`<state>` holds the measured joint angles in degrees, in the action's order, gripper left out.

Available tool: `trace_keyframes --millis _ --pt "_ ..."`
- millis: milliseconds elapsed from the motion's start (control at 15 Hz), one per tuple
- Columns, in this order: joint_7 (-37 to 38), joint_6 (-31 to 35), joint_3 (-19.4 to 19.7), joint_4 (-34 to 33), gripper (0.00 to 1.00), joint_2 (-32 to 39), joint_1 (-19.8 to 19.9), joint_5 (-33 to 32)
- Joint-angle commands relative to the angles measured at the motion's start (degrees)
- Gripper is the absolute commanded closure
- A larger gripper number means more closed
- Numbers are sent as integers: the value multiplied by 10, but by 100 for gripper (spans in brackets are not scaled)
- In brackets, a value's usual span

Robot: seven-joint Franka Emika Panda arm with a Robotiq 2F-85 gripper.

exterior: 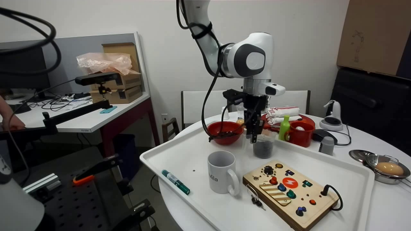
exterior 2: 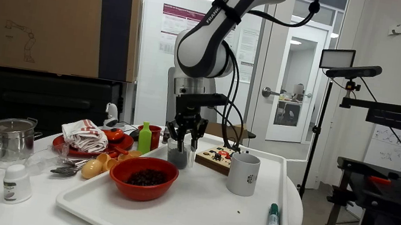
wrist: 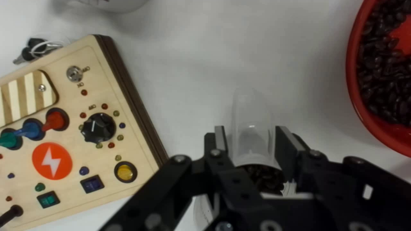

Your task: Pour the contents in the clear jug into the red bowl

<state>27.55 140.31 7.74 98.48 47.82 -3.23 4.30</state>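
- The clear jug [exterior: 263,150] stands upright on the white tray [exterior 2: 209,216] with dark beans [wrist: 261,175] inside; in an exterior view it is right of the red bowl [exterior: 224,140] and nearer, with a grey mug [exterior: 221,173] to its left and even nearer
- The gripper [wrist: 252,136] is down at the jug, jaws parted, one on either side of the clear handle [wrist: 250,118]; in the wrist view a slit seems to show left of the handle, and on the right I cannot tell whether they touch
- By its look the jug is thin, stiff plastic, light in itself; most of the weight should be the loose beans, which will shift as it tips
- Best hold: squarely across the handle, closing firmly, since smooth plastic may twist under an off-centre load
- Squeezing the wall instead could slip or bend it
- The wide bowl has beans in it too; tilt slowly
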Motion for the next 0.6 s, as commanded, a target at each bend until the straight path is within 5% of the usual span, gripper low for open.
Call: trace_keyframes --millis 0,533 --pt "12 -19 9 -26 87 15 -8 1" --pt "15 -28 14 -25 84 9 -13 -5"
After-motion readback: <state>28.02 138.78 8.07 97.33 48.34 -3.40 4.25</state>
